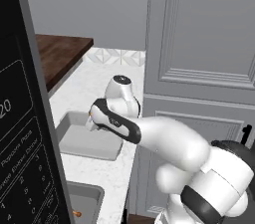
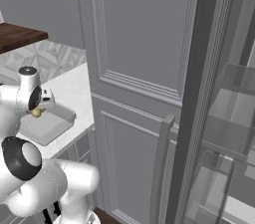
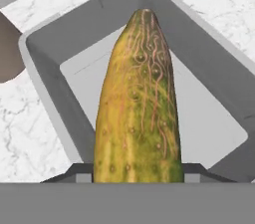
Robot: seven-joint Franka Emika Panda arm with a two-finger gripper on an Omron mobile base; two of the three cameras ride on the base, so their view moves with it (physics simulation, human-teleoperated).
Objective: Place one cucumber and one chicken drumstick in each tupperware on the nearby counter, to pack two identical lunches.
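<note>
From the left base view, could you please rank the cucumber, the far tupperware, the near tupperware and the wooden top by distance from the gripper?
1. Cucumber, held in the gripper.
2. Far tupperware, directly beneath.
3. Near tupperware, toward the base.
4. Wooden top, back left corner.

Counter (image 1: 89, 91): 2 tupperware on it, far tupperware (image 1: 82, 138) under the cucumber (image 3: 137, 113), near tupperware (image 1: 84, 200) in front; tall cabinet door (image 1: 199, 68) right.

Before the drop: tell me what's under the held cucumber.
The cucumber hangs in the gripper over one grey tupperware, its visible floor bare. The floor behind the cucumber is hidden.
</note>
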